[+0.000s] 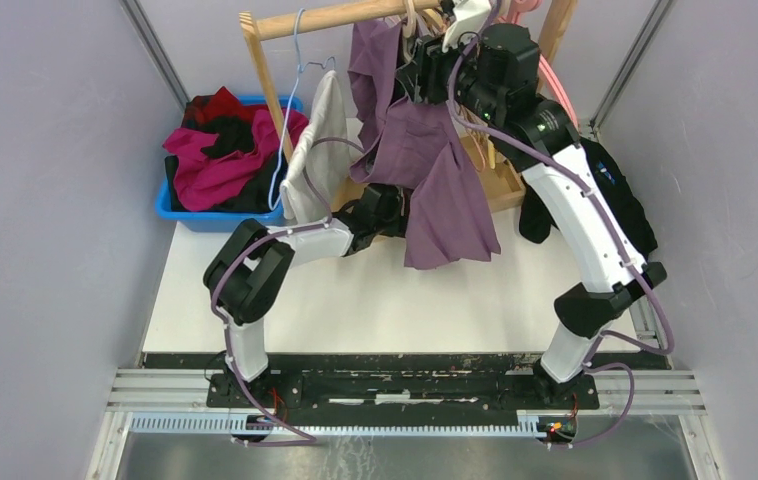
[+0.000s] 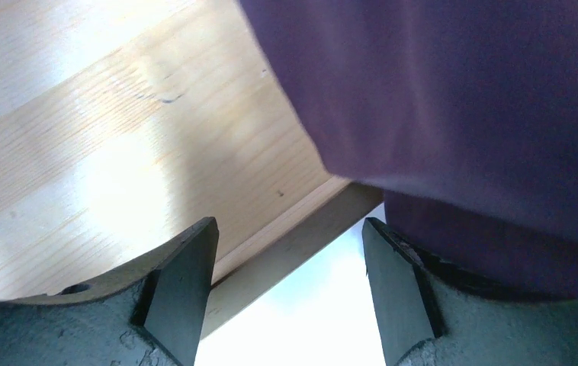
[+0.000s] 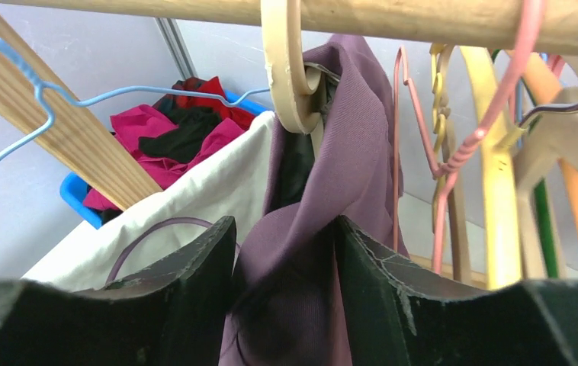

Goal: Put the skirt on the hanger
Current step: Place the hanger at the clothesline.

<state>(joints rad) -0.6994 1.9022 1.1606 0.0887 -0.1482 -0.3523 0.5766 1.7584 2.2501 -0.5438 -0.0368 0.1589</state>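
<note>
The purple skirt (image 1: 440, 185) hangs from a cream hanger (image 3: 286, 76) on the wooden rail (image 1: 335, 15) and drapes down over the rack's base. My right gripper (image 1: 425, 65) is up at the rail, partly open around a bunch of skirt fabric (image 3: 347, 152) just below the hanger's hook; in the right wrist view the gripper (image 3: 286, 225) has cloth filling the gap between its fingers. My left gripper (image 1: 395, 205) is low, under the skirt's hem. In the left wrist view it (image 2: 290, 229) is open and empty, with the skirt (image 2: 461, 99) lying over its right finger.
A blue bin (image 1: 190, 215) of red, pink and black clothes stands at the back left. A white garment (image 1: 315, 150) hangs on a blue wire hanger. Several coloured hangers (image 3: 499, 152) crowd the rail's right. A black garment (image 1: 625, 190) lies at right. The wooden rack base (image 2: 118, 152) is just ahead of my left gripper.
</note>
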